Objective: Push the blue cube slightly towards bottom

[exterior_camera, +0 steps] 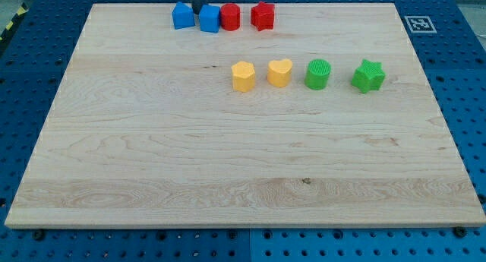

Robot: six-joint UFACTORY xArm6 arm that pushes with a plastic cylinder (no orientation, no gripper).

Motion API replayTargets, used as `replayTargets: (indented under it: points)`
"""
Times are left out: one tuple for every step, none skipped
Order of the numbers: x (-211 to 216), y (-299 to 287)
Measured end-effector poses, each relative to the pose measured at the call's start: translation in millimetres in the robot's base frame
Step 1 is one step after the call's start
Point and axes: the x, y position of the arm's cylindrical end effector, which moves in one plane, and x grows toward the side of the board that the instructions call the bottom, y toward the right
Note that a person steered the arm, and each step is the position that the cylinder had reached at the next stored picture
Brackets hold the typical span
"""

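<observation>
Rod upright at the view's top edge.
My tip [199, 10] sits just behind the blue cube [209, 19] (no hand fitted, nothing gripped) on the worktop [152, 156].

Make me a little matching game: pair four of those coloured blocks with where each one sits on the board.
Blocks:
1. blue cube
2. red star
3. green star
4. yellow hexagon

Places:
A. view's right end of lower row
B. view's left end of lower row
C. top row, just below my tip
D. view's right end of top row

Pairs: 1-C, 2-D, 3-A, 4-B
</observation>
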Motion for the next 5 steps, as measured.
replayTargets:
  points:
    - [-4.5,2.2]
    - [13.8,2.2]
    - [35.4,3.8]
    - [26.9,5.8]
    - [13.9,25.6]
